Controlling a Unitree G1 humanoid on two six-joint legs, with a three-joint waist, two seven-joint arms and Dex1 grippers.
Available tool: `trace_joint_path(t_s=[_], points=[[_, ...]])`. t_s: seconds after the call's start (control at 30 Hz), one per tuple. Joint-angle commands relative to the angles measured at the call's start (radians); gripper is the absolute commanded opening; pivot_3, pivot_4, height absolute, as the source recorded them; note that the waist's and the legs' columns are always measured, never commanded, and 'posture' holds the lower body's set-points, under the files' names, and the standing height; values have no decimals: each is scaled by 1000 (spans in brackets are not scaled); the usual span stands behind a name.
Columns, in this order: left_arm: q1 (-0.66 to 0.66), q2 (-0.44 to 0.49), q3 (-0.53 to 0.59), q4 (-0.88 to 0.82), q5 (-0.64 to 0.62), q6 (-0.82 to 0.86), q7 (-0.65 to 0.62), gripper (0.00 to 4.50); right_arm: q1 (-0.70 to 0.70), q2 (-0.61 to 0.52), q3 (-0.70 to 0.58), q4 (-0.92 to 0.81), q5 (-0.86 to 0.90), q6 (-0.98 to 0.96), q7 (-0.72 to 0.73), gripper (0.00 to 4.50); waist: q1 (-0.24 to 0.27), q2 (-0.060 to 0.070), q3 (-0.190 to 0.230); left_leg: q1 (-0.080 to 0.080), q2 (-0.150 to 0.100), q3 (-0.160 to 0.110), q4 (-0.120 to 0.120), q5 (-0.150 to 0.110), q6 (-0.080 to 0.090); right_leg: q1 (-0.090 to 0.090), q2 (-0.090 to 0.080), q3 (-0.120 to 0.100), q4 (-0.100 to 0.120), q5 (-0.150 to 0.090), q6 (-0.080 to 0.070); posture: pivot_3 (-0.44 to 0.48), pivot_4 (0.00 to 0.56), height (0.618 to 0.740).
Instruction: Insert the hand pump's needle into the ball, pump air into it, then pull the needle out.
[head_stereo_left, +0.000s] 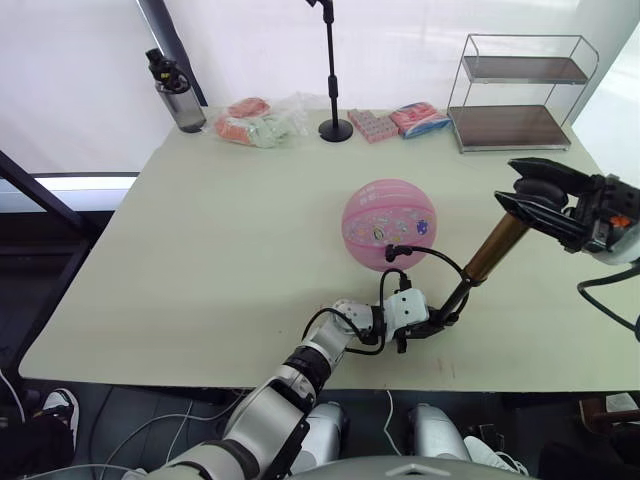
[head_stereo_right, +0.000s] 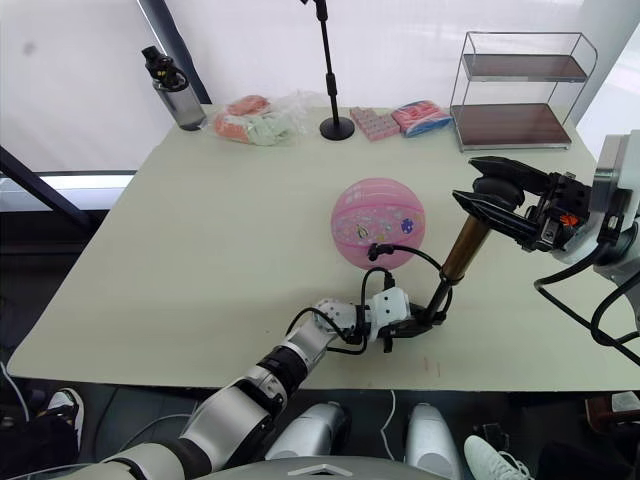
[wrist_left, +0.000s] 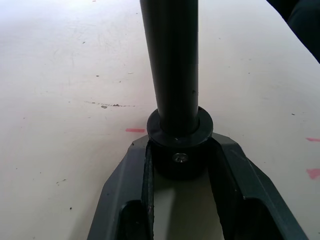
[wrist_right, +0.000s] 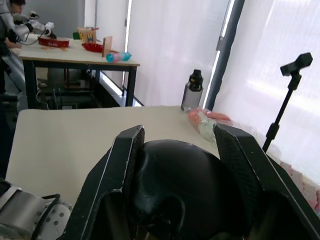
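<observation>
Left wrist view is showing left gripper (wrist_left: 179, 167) clamping hand pump (head_stereo_left: 494, 248) base; right gripper (head_stereo_right: 490, 200) gripping its T-handle (wrist_right: 185, 187). Ball (head_stereo_left: 389, 224) sitting mid-frame, hose (head_stereo_left: 432, 257) reaching it

Silver-grey left arm (head_stereo_left: 300, 370) with black ribbed joint rings and loose black cables looping round the wrist, white boxy housing at the left gripper (head_stereo_left: 428, 328). Chunky matte-black fingers (wrist_left: 125, 200), wedge-shaped. Right gripper (head_stereo_left: 535, 195) also black, on a white wrist block (head_stereo_left: 620, 235) with a small orange-red marking and a thick black cable hanging off it.
</observation>
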Motion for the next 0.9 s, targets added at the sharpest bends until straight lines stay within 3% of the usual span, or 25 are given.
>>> trace_joint_path(t_s=[0.03, 0.33, 0.57, 0.9], points=[[53, 35, -37, 90, 56, 48, -11, 1089, -59, 28, -79, -60, 57, -29, -52, 1914, 0, 0, 0, 0, 0, 0, 0, 0, 0, 0, 0, 0, 0, 0, 0, 0, 150, 736], [54, 34, -34, 85, 52, 55, -8, 1089, 162, 165, 112, -48, -250, -159, 3, 1914, -2, 0, -2, 2, 0, 0, 0, 0, 0, 1, 0, 0, 0, 0, 1, 0, 150, 736], [54, 33, -35, 83, 51, 57, -6, 1089, 287, 278, 275, 121, -485, -354, 9, 1914, -3, -5, -11, 5, 1, -1, 0, 0, 0, 1, 3, 0, 0, 0, 1, 0, 150, 736], [55, 34, -36, 81, 53, 57, -1, 1089, 348, 389, 367, 355, -634, -565, -14, 1914, -4, -5, -17, 6, 1, -1, -1, 0, 0, 2, 4, 0, 1, 0, 0, 0, 150, 736]])
